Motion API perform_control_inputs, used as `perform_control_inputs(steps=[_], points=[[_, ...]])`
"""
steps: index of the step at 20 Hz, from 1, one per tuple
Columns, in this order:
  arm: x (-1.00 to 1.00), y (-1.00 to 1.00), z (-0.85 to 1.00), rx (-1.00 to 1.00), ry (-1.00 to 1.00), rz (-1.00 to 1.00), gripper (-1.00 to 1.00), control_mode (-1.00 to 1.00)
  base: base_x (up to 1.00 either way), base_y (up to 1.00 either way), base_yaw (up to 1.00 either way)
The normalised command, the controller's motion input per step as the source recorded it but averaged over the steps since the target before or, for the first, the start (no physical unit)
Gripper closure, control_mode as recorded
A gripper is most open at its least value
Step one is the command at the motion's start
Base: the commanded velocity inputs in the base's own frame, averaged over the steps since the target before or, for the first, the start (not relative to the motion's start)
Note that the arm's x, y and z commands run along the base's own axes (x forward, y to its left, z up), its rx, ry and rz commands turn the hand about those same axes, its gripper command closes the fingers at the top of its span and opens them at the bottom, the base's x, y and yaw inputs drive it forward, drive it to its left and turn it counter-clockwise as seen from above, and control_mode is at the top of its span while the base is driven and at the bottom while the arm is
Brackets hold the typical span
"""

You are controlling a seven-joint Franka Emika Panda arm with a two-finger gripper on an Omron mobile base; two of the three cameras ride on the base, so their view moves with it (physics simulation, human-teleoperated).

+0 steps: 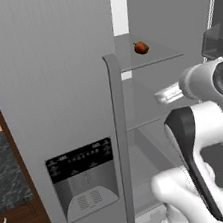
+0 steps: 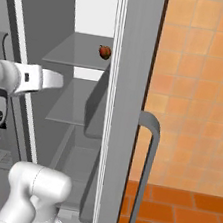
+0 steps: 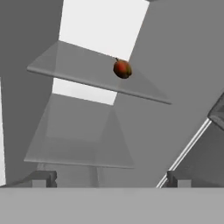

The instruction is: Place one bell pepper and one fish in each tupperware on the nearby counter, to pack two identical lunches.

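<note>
Jaws of the gripper [image 3: 109,179] stood fully apart, holding nothing, aimed into the open fridge. What looked like a red pepper [image 3: 122,69] sat on the upper shelf [image 3: 78,70], near its right edge. A clumsy approach could nudge it off.

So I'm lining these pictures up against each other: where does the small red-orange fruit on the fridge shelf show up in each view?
Left base view: red-orange fruit upper right of centre, on the upper glass shelf, right of the fridge door handle.
Right base view: upper middle, at that shelf's right edge.
Hand view: above centre, on the same shelf.
Shared landmark: the upper glass shelf.
</note>
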Motion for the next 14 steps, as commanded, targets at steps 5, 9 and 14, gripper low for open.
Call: perform_control_inputs(steps=[5, 9, 14], points=[[0.81, 0.0, 1.0, 0.0, -0.06, 0.0, -1.0, -1.0, 0.0, 0.0, 0.0], [0.78, 0.0, 0.51, 0.0, 0.24, 0.0, -1.0, -1.0, 0.0, 0.0, 0.0], [0.91, 0.0, -0.49, 0.0, 0.21, 0.02, -1.0, -1.0, 0.0, 0.0, 0.0]])
